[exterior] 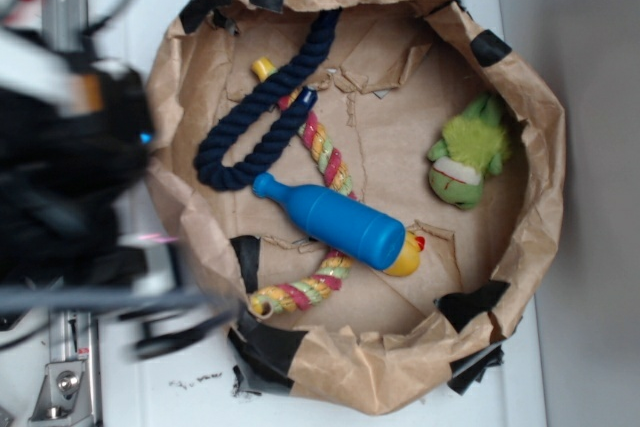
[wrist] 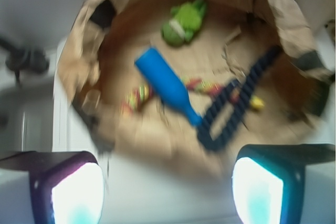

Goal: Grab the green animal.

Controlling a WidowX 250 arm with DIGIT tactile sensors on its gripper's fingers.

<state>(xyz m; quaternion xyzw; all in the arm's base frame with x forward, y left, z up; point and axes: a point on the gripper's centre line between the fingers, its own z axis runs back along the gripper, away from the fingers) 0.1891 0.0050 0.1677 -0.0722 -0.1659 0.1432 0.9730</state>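
White tabletop holds a brown paper basin point(exterior: 530, 97) containing the green animal point(exterior: 465, 154). Approach stage: the gripper point(wrist: 167, 192), jaws spread and empty, must cross the blue bottle point(exterior: 338, 220) to reach it

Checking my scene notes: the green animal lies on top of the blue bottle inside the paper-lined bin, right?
Not quite. The green animal lies apart from the blue bottle, on bare paper near the wall of the paper-lined bin. The exterior view shows the gap; both are inside the bin.

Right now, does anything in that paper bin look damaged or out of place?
The crumpled brown paper bin is patched with black tape, and its floor lining is torn into flaps. The fuzzy green plush animal, blue plastic bottle toy and ropes simply lie loose inside.
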